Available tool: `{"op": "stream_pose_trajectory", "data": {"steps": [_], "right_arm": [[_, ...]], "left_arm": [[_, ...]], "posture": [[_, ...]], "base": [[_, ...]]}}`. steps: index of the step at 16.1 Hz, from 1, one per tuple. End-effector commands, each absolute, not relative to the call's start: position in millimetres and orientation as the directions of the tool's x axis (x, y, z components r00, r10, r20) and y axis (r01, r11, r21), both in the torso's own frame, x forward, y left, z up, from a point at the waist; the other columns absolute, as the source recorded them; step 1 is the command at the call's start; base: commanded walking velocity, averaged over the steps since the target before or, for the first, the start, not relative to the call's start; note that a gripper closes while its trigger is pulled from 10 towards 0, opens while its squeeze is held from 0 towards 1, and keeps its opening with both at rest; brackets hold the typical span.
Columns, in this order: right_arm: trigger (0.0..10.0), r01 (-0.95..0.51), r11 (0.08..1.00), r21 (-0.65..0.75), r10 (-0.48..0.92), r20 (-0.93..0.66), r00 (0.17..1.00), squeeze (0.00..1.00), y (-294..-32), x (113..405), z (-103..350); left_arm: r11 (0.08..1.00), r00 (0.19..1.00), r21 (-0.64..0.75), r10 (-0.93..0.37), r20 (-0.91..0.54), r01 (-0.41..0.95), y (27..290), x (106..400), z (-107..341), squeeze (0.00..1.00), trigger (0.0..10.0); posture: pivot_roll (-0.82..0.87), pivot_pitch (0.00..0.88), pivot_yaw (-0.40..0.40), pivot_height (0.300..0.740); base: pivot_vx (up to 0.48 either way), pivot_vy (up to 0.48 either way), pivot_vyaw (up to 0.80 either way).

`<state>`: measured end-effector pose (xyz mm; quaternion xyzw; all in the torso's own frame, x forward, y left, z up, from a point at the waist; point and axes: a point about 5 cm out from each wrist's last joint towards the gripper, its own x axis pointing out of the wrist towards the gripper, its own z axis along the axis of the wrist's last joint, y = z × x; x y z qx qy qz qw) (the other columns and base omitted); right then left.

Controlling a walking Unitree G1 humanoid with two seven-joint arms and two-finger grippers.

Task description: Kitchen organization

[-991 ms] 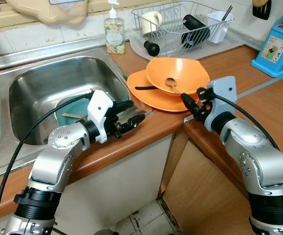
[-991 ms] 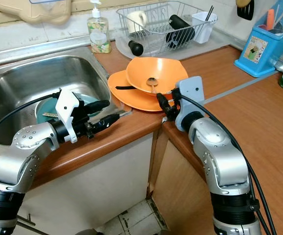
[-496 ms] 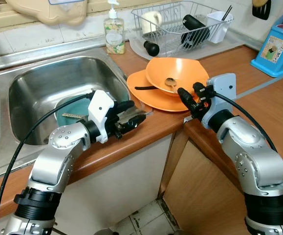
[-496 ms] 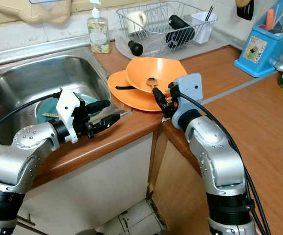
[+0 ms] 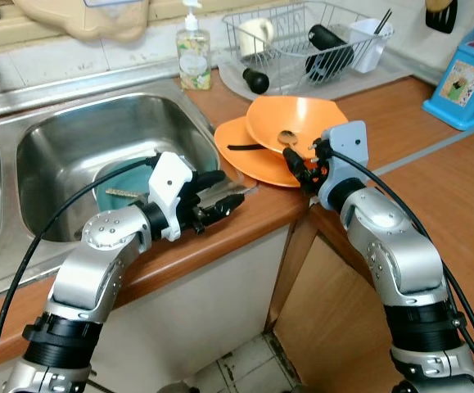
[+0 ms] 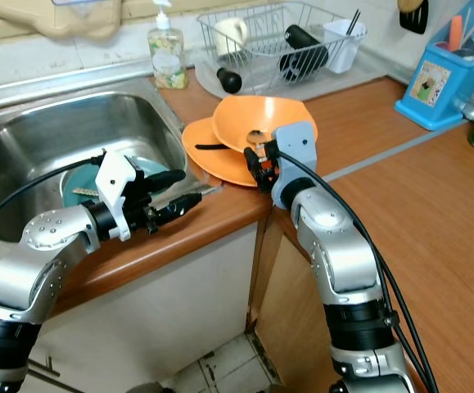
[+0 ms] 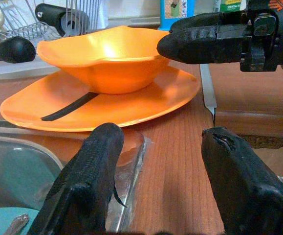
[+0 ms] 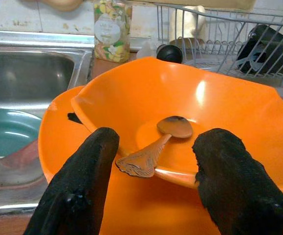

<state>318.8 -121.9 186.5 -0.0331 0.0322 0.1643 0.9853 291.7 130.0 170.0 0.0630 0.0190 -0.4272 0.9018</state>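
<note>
An orange bowl (image 5: 302, 121) rests on an orange plate (image 5: 241, 155) on the wooden counter beside the sink. A brown spoon (image 8: 156, 147) lies in the bowl with its handle over the near rim. A black utensil (image 5: 242, 147) lies on the plate. My right gripper (image 5: 300, 164) is open at the bowl's near rim, with its fingers (image 8: 82, 186) on either side of the spoon handle. My left gripper (image 5: 232, 187) is open and hovers over the sink's right edge, pointing at the plate (image 7: 131, 103).
A teal plate (image 5: 115, 187) with a utensil lies in the steel sink (image 5: 73, 131). A soap bottle (image 5: 193, 56), a wire dish rack (image 5: 302, 41) with cups, and a blue utensil holder (image 5: 464, 80) stand at the back. The counter has a gap below the plate.
My right gripper has moved left and forward, closing in on the bowl's near rim and the spoon handle. The left arm has stayed where it was.
</note>
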Motion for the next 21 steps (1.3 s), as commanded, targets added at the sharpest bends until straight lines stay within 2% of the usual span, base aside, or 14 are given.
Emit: {"op": "stream_pose_trajectory", "data": {"steps": [1, 3, 4, 13, 17, 19, 21], "right_arm": [[6.8, -0.321, 0.946, -0.048, 0.317, -0.071, 0.946, 0.0, -121.3, 322.2, 187.9], [1.0, -0.308, 0.951, -0.026, 0.305, -0.073, 0.95, 0.0, -122.4, 324.7, 186.3], [0.0, -0.298, 0.955, 0.005, 0.298, -0.071, 0.952, 0.0, -124.8, 325.8, 185.7], [0.0, -0.293, 0.956, 0.031, 0.295, -0.062, 0.954, 0.0, -126.0, 326.9, 188.5], [0.0, -0.282, 0.959, 0.023, 0.282, -0.006, 0.959, 0.0, -131.6, 328.1, 204.6], [0.0, -0.388, 0.922, -0.009, 0.386, 0.103, 0.917, 0.0, -131.4, 322.2, 234.7], [0.0, -0.519, 0.852, -0.072, 0.524, 0.122, 0.843, 0.0, -126.4, 312.9, 247.3]], "left_arm": [[0.626, 0.637, 0.121, -0.765, -0.094, 0.77, 130.1, 291.7, 173.4, 0.0, 10.0], [0.627, 0.637, 0.121, -0.765, -0.094, 0.77, 130.1, 291.6, 173.4, 0.0, 10.0], [0.627, 0.638, 0.12, -0.764, -0.095, 0.769, 130.3, 291.5, 173.4, 0.0, 10.0], [0.624, 0.635, 0.12, -0.767, -0.094, 0.772, 130.3, 290.9, 174.7, 0.0, 10.0], [0.625, 0.64, 0.153, -0.765, -0.077, 0.765, 129.7, 292.8, 179.6, 0.0, 10.0], [0.602, 0.633, 0.261, -0.772, -0.049, 0.755, 125.9, 298.6, 192.5, 0.0, 10.0], [0.581, 0.64, 0.395, -0.768, -0.025, 0.712, 123.7, 306.4, 204.8, 0.0, 10.0]], "posture": [[-0.12, 0.0, 0.025, 0.74], [-0.12, 0.0, 0.025, 0.74], [-0.12, 0.0, 0.025, 0.74], [-0.11, 0.0, 0.018, 0.74], [-0.11, 0.0, 0.016, 0.74], [-0.12, 0.0, 0.02, 0.74], [-0.12, 0.0, 0.02, 0.74]], "base": [[0.0, 0.0, 0.0], [0.0, 0.0, 0.0], [0.0, 0.0, 0.0], [0.0, 0.0, 0.0], [0.0, 0.0, 0.0], [0.0, 0.0, 0.0], [0.0, 0.0, 0.0]]}}
